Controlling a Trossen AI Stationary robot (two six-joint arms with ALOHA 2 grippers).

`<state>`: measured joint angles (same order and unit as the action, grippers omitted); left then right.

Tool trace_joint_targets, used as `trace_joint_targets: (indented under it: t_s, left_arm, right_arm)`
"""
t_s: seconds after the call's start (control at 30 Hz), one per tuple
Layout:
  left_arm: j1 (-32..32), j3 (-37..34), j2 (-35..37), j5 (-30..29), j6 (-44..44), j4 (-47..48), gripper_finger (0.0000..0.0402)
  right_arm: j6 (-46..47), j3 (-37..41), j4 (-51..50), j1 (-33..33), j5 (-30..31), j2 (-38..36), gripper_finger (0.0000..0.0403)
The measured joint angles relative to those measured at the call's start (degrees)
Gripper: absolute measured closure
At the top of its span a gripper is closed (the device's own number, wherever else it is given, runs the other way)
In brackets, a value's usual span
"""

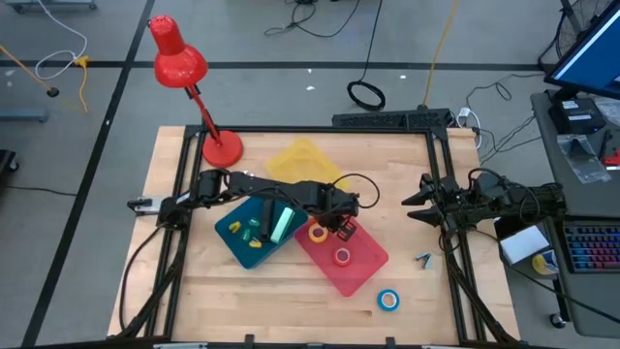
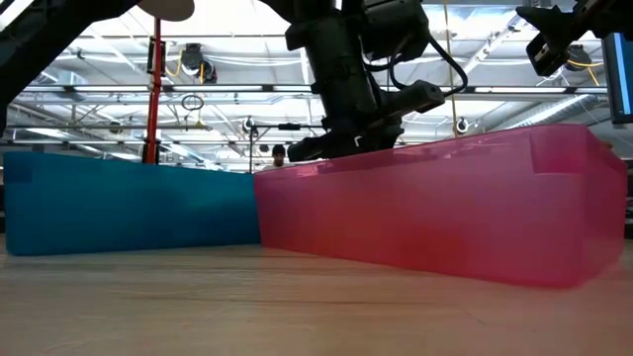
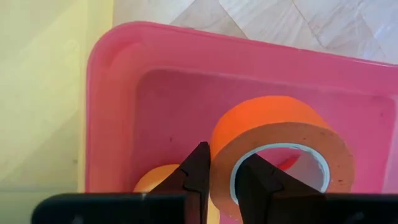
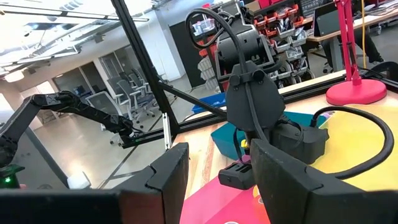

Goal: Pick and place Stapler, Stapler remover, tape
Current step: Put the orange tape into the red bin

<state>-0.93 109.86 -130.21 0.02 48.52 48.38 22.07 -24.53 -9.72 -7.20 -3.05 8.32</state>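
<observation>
My left gripper (image 1: 334,225) hangs over the near-lamp end of the pink tray (image 1: 368,264), and through my left wrist camera I see my two dark fingers (image 3: 193,177) straddling the wall of an orange tape roll (image 3: 280,146), one outside it and one in its hole, clamped narrowly on it. A second orange or yellow roll (image 3: 155,180) peeks out under my fingers on the tray floor. From above, a yellow-orange roll (image 1: 318,233) and a red roll (image 1: 341,256) lie in the pink tray, while the blue roll (image 1: 388,300) sits on the bare table (image 1: 194,291) beside the tray. The teal tray (image 1: 232,242) touches the pink one and holds green and yellow items. My right gripper (image 1: 418,204) waits at the table's right edge, fingers parted and empty, with a small blue-grey stapler remover (image 1: 423,259) lying on the wood near it
</observation>
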Motion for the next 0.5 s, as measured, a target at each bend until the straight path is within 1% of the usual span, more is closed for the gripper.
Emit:
trace_joint_targets:
  t_s: [0.1,0.27,0.4,0.5]
  left_arm:
    - [-0.24,0.00,0.00,-0.01,-0.30,0.38,0.0334]
    - [-0.33,-0.01,0.00,-0.03,0.30,2.53,0.0293]
    - [-0.07,-0.03,0.00,0.03,0.60,2.20,0.0262]
    - [0.63,0.01,1.05,1.32,0.66,1.98,0.0245]
  right_arm:
    - [0.02,0.00,0.00,0.00,-0.02,0.00,0.0236]
    - [0.00,0.00,0.02,0.00,-0.04,0.00,0.0236]
    - [0.28,0.00,0.00,0.00,-0.20,0.00,0.0236]
    - [1.83,0.00,0.01,0.00,-0.20,0.00,0.0236]
